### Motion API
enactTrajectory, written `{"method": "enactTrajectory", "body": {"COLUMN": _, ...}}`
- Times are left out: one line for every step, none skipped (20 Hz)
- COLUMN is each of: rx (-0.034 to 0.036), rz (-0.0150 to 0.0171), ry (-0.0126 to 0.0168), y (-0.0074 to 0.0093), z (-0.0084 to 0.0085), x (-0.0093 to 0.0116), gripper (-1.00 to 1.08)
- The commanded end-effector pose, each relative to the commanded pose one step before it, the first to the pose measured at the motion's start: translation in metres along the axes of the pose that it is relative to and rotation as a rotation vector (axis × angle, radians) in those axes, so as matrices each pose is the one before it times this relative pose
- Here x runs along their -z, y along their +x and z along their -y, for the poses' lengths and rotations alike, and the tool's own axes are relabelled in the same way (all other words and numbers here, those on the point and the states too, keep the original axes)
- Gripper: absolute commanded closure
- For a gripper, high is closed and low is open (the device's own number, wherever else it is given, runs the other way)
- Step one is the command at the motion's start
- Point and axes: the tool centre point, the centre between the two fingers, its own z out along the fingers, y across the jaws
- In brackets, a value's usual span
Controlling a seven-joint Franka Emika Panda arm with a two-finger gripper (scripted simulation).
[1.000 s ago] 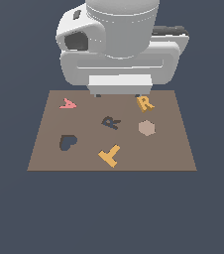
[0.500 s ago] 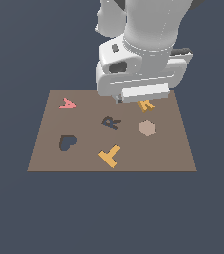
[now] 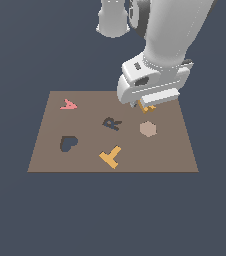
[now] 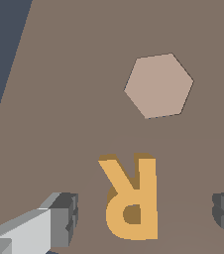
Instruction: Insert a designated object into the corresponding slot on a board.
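Below, flat brown board on dark blue ground, gripper spread around orange R

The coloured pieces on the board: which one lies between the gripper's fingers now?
The orange R-shaped block. It lies flat between the open gripper fingers, which do not touch it. The orange T piece, pink arrow piece and beige hexagon lie outside them.

Tool low, fingers apart
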Motion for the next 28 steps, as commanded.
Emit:
{"method": "enactTrajectory", "body": {"rx": 0.01831, "rz": -0.00013, "ry": -0.00095, "y": -0.00305, "z": 0.00609, "x": -0.0072, "gripper": -0.92}}
{"method": "enactTrajectory", "body": {"rx": 0.00423, "rz": 0.00035, "ry": -0.00033, "y": -0.00071, "z": 0.00145, "x": -0.00181, "gripper": -0.92}}
{"method": "enactTrajectory", "body": {"rx": 0.00298, "rz": 0.00026, "ry": -0.0003, "y": -0.00049, "z": 0.00101, "x": -0.0013, "gripper": -0.92}}
{"method": "enactTrajectory", "body": {"rx": 0.00167, "rz": 0.00015, "ry": -0.0002, "y": -0.00028, "z": 0.00054, "x": -0.00078, "gripper": -0.92}}
{"method": "enactTrajectory", "body": {"rx": 0.00068, "rz": 0.00006, "ry": -0.00009, "y": -0.00008, "z": 0.00025, "x": -0.00026, "gripper": -0.92}}
{"method": "enactTrajectory", "body": {"rx": -0.00276, "rz": 0.00109, "ry": 0.00068, "y": 0.00021, "z": -0.00063, "x": 0.00101, "gripper": -0.92}}
{"method": "enactTrajectory", "body": {"rx": 0.0, "rz": 0.0, "ry": 0.0, "y": 0.0, "z": -0.00002, "x": -0.00036, "gripper": -0.92}}
{"method": "enactTrajectory", "body": {"rx": 0.0, "rz": 0.0, "ry": 0.0, "y": 0.0, "z": -0.00006, "x": -0.00109, "gripper": -0.92}}
{"method": "enactTrajectory", "body": {"rx": 0.0, "rz": 0.0, "ry": 0.0, "y": -0.00001, "z": -0.0001, "x": -0.00182, "gripper": -0.92}}
{"method": "enactTrajectory", "body": {"rx": 0.00073, "rz": -0.00027, "ry": -0.00059, "y": 0.0, "z": 0.00029, "x": -0.00237, "gripper": -0.92}}
{"method": "enactTrajectory", "body": {"rx": 0.0, "rz": 0.0, "ry": 0.0, "y": -0.00006, "z": -0.00018, "x": -0.00328, "gripper": -0.92}}
{"method": "enactTrajectory", "body": {"rx": 0.00075, "rz": -0.00025, "ry": -0.00057, "y": -0.00007, "z": 0.00023, "x": -0.00366, "gripper": -0.92}}
{"method": "enactTrajectory", "body": {"rx": 0.0, "rz": 0.0, "ry": 0.0, "y": -0.00011, "z": -0.00018, "x": -0.00329, "gripper": -0.92}}
{"method": "enactTrajectory", "body": {"rx": 0.00066, "rz": -0.00021, "ry": -0.00048, "y": -0.00007, "z": 0.00024, "x": -0.00241, "gripper": -0.92}}
{"method": "enactTrajectory", "body": {"rx": 0.0, "rz": 0.0, "ry": 0.0, "y": -0.00008, "z": -0.0001, "x": -0.00183, "gripper": -0.92}}
{"method": "enactTrajectory", "body": {"rx": 0.0, "rz": 0.0, "ry": 0.0, "y": -0.00005, "z": -0.00006, "x": -0.0011, "gripper": -0.92}}
{"method": "enactTrajectory", "body": {"rx": 0.0, "rz": 0.0, "ry": 0.0, "y": -0.00002, "z": -0.00002, "x": -0.00037, "gripper": -0.92}}
{"method": "enactTrajectory", "body": {"rx": 0.0, "rz": 0.0, "ry": 0.0, "y": 0.0, "z": 0.0, "x": 0.0, "gripper": 1.08}}
{"method": "enactTrajectory", "body": {"rx": 0.0, "rz": 0.0, "ry": 0.0, "y": 0.0, "z": 0.0, "x": 0.0, "gripper": 1.08}}
{"method": "enactTrajectory", "body": {"rx": 0.0, "rz": 0.0, "ry": 0.0, "y": 0.0, "z": 0.0, "x": 0.0, "gripper": 1.08}}
{"method": "enactTrajectory", "body": {"rx": 0.0, "rz": 0.0, "ry": 0.0, "y": 0.0, "z": 0.0, "x": 0.0, "gripper": 1.08}}
{"method": "enactTrajectory", "body": {"rx": 0.0, "rz": 0.0, "ry": 0.0, "y": 0.0, "z": 0.0, "x": 0.0, "gripper": 1.08}}
{"method": "enactTrajectory", "body": {"rx": 0.0, "rz": 0.0, "ry": 0.0, "y": 0.0, "z": 0.0, "x": 0.0, "gripper": 1.08}}
{"method": "enactTrajectory", "body": {"rx": 0.0, "rz": 0.0, "ry": 0.0, "y": 0.0, "z": 0.0, "x": 0.0, "gripper": 1.08}}
{"method": "enactTrajectory", "body": {"rx": 0.0, "rz": 0.0, "ry": 0.0, "y": 0.0, "z": 0.0, "x": 0.0, "gripper": 1.08}}
{"method": "enactTrajectory", "body": {"rx": 0.0, "rz": 0.0, "ry": 0.0, "y": 0.0, "z": 0.0, "x": 0.0, "gripper": 1.08}}
{"method": "enactTrajectory", "body": {"rx": 0.0, "rz": 0.0, "ry": 0.0, "y": 0.0, "z": 0.0, "x": 0.0, "gripper": 1.08}}
{"method": "enactTrajectory", "body": {"rx": 0.0, "rz": 0.0, "ry": 0.0, "y": -0.00026, "z": -0.00002, "x": 0.00051, "gripper": 1.08}}
